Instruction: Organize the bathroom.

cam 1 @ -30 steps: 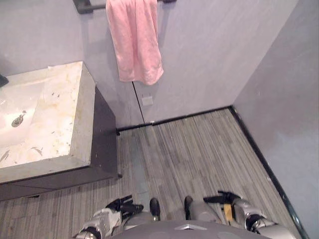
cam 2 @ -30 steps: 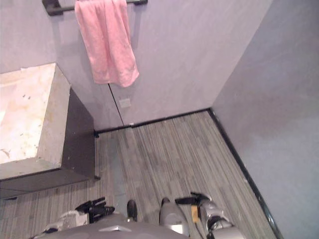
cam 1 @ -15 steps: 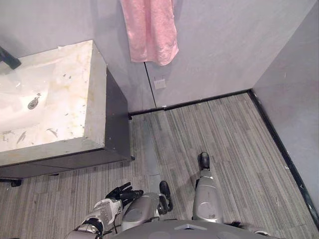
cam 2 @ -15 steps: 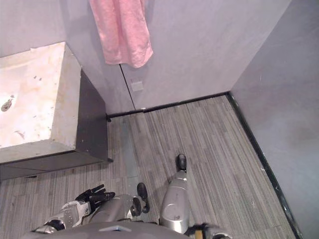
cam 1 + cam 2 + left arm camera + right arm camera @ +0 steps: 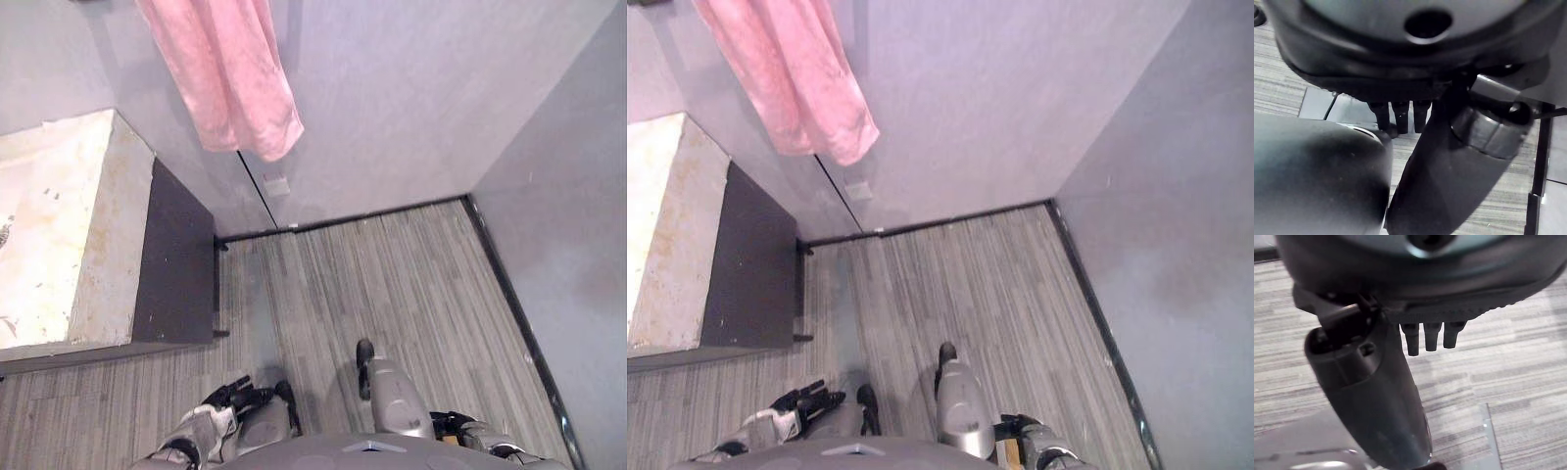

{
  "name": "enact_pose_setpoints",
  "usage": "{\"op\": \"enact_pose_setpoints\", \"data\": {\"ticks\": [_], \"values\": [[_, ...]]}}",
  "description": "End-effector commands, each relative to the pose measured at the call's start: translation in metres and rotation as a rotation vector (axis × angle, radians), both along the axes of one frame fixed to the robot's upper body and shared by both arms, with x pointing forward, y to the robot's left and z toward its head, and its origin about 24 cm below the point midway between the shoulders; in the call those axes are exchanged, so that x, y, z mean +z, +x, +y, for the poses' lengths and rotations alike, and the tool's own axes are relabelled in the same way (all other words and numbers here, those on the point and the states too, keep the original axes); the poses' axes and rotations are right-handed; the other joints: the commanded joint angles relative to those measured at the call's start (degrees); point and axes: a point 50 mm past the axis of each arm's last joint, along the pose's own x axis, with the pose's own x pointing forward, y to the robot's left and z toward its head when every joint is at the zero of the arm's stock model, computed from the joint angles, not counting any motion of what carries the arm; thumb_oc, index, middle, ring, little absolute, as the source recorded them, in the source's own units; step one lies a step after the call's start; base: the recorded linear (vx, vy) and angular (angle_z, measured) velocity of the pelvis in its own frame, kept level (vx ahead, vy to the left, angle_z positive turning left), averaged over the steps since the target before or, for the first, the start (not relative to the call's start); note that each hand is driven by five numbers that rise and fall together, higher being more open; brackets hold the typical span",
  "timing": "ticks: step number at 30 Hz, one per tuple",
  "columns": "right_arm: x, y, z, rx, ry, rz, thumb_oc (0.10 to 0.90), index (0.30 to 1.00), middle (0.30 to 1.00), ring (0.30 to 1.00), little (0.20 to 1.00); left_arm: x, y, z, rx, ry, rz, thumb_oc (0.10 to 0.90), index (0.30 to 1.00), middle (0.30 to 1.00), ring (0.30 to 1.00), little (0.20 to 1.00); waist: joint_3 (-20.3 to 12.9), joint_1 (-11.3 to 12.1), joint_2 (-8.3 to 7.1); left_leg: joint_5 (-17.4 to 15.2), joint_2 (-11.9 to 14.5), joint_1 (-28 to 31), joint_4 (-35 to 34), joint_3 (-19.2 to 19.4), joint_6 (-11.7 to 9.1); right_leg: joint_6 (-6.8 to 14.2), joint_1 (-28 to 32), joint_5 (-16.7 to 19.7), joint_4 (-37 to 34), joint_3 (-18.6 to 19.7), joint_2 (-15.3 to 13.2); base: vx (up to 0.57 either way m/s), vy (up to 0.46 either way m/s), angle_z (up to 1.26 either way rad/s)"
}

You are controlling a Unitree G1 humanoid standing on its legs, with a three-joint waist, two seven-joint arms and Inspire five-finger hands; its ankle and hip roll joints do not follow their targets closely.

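Observation:
A pink towel hangs down the grey wall ahead, above the right end of the vanity. The pale stone sink counter stands at the left on a dark cabinet. My left hand hangs low at the lower left, fingers straight and holding nothing. Low at the lower right, my right hand is open too, with its fingers relaxed over the striped floor. Both hands are well short of the towel and the counter.
Grey striped floor runs to the back wall and the right wall, edged by a black skirting. A small white plate sits on the wall under the towel. A vertical seam in the wall runs down beside it.
The whole picture has shifted: the camera has moved, and the towel now looks larger and nearer while less of the sink shows. Both hands still hang low and empty.

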Motion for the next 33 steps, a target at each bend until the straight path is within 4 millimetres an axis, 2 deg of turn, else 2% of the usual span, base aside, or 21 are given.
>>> {"op": "enact_pose_setpoints", "data": {"ticks": [1,2,3,4,5,6,7,8,9,10,13,15,18,22,26,33], "values": [[-0.005,-0.032,-0.004,-0.083,0.001,0.078,0.8,0.9,0.9,0.9,0.9,0.003,-0.007,0.019,0.024,0.093,-0.012,0.8,0.9,0.9,0.9,0.9,-1.2,-1.3,0.24,3.6,0.0,-0.3,28.1,2.3,3.1,-2.4,3.3,3.1,-9.6,4.3,1.0,0.1,-0.178,0.27],[-0.005,-0.032,-0.004,-0.083,0.001,0.078,0.8,0.9,0.9,0.9,0.9,0.003,-0.007,0.019,0.024,0.093,-0.012,0.8,0.9,0.9,0.9,0.9,-1.2,-1.3,0.24,3.6,0.0,-0.3,28.1,2.3,3.1,-2.4,3.3,3.1,-9.6,4.3,1.0,0.23,-0.353,0.44],[-0.004,-0.035,-0.007,-0.129,-0.005,0.078,0.8,0.9,0.9,0.9,0.9,0.008,0.006,0.021,0.015,0.122,-0.043,0.8,0.9,0.9,0.9,0.9,-0.6,-0.9,-0.73,0.1,1.5,-6.0,32.3,4.0,5.3,-3.8,6.8,1.7,-10.3,2.0,1.7,0.22,-0.206,0.59],[-0.004,-0.035,-0.008,-0.157,-0.007,0.072,0.8,0.9,0.9,0.9,0.9,0.011,0.013,0.023,0.007,0.14,-0.056,0.8,0.9,0.9,0.9,0.9,-0.3,-0.3,-1.16,-3.0,-0.2,-7.3,27.0,5.2,7.0,-3.2,8.5,1.3,-10.4,1.5,1.9,0.22,-0.206,0.59],[-0.004,-0.035,-0.008,-0.157,-0.007,0.072,0.8,0.9,0.9,0.9,0.9,0.011,0.013,0.023,0.007,0.14,-0.056,0.8,0.9,0.9,0.9,0.9,-0.3,-0.3,-1.16,-3.0,-0.2,-7.3,27.0,5.2,7.0,-3.2,8.5,1.3,-10.4,1.5,1.9,0.17,-0.032,0.57],[-0.004,-0.034,-0.009,-0.165,-0.005,0.068,0.8,0.9,0.9,0.9,0.9,0.013,0.018,0.026,0.006,0.154,-0.062,0.8,0.9,0.9,0.9,0.9,0.2,0.0,-1.02,-3.0,-1.3,-7.5,20.5,5.9,7.4,-2.6,9.4,0.5,-10.2,1.6,2.5,0.19,0.035,0.26],[-0.004,-0.034,-0.009,-0.164,-0.007,0.066,0.8,0.9,0.9,0.9,0.9,0.015,0.022,0.028,0.013,0.159,-0.068,0.8,0.9,0.9,0.9,0.9,0.6,0.5,-0.12,-0.5,-3.1,-8.3,8.8,4.0,6.4,-1.7,10.3,-0.1,-10.0,2.3,3.9,0.25,0.044,0.11],[-0.004,-0.035,-0.009,-0.166,-0.006,0.063,0.8,0.9,0.9,0.9,0.9,0.015,0.022,0.028,0.011,0.164,-0.065,0.8,0.9,0.9,0.9,0.9,0.9,1.0,0.33,0.9,-3.2,-8.8,3.5,2.9,5.6,-1.2,11.0,-0.8,-10.1,2.7,4.6,0.19,0.046,-0.27],[-0.004,-0.035,-0.008,-0.17,-0.005,0.061,0.8,0.9,0.9,0.9,0.9,0.015,0.021,0.028,0.01,0.168,-0.062,0.8,0.9,0.9,0.9,0.9,1.0,1.1,0.37,1.3,-3.2,-9.1,2.5,2.5,5.4,-1.1,11.3,-1.0,-10.1,2.8,4.8,0.18,0.008,-1.06],[-0.005,-0.038,-0.006,-0.177,-0.001,0.059,0.8,0.9,0.9,0.9,0.9,0.014,0.019,0.028,0.007,0.174,-0.051,0.8,0.9,0.9,0.9,0.9,1.1,1.3,0.15,1.7,-3.0,-9.9,2.0,1.8,5.2,-1.0,12.0,-1.6,-10.1,2.9,4.7,0.2,0.014,-1.32],[-0.007,-0.042,-0.002,-0.175,-0.003,0.07,0.8,0.9,0.9,0.9,0.9,0.011,0.013,0.027,0.007,0.182,-0.025,0.8,0.9,0.9,0.9,0.9,0.8,1.2,-0.51,-0.8,-2.6,-8.6,1.4,2.6,5.6,-0.7,12.4,-2.3,-9.4,2.2,3.7,0.22,0.056,-0.49],[-0.008,-0.049,-0.001,-0.175,-0.01,0.075,0.8,0.9,0.9,0.9,0.9,0.008,0.006,0.028,0.022,0.194,0.016,0.8,0.9,0.9,0.9,0.9,0.3,0.6,-0.53,-2.9,-2.9,-6.6,1.6,3.1,5.7,0.1,11.7,-2.9,-7.6,2.1,2.8,0.3,0.134,-0.21],[-0.007,-0.047,-0.002,-0.168,-0.015,0.057,0.8,0.9,0.9,0.9,0.9,0.008,0.003,0.031,0.029,0.213,0.041,0.8,0.9,0.9,0.9,0.9,-0.1,0.1,-0.33,-4.1,-3.4,-5.8,2.1,3.9,5.8,0.7,10.6,-3.1,-6.5,2.2,2.2,0.16,0.09,-0.11],[-0.006,-0.039,-0.003,-0.144,-0.009,0.036,0.8,0.9,0.9,0.9,0.9,0.01,0.004,0.036,0.045,0.233,0.038,0.8,0.9,0.9,0.9,0.9,0.0,-0.7,0.03,-4.9,-3.7,-5.1,1.9,4.9,6.0,1.1,9.3,-2.9,-6.0,2.6,1.8,0.09,0.069,-0.15],[-0.005,-0.04,-0.004,-0.129,-0.017,0.037,0.8,0.9,0.9,0.9,0.9,0.01,0.006,0.034,0.047,0.231,0.026,0.8,0.9,0.9,0.9,0.9,0.2,-0.9,0.35,-4.8,-4.3,-5.1,1.0,5.2,6.2,1.1,9.1,-2.6,-6.7,2.8,1.7,0.06,0.075,-0.18],[-0.005,-0.039,-0.005,-0.081,-0.05,0.04,0.8,0.9,0.9,0.9,0.9,0.008,0.002,0.031,0.056,0.209,0.035,0.8,0.9,0.9,0.9,0.9,0.1,-0.3,0.91,-6.0,-5.2,-3.9,0.6,5.9,7.4,2.1,7.2,-3.2,-3.4,1.5,0.8,0.06,0.095,-0.15]]}}
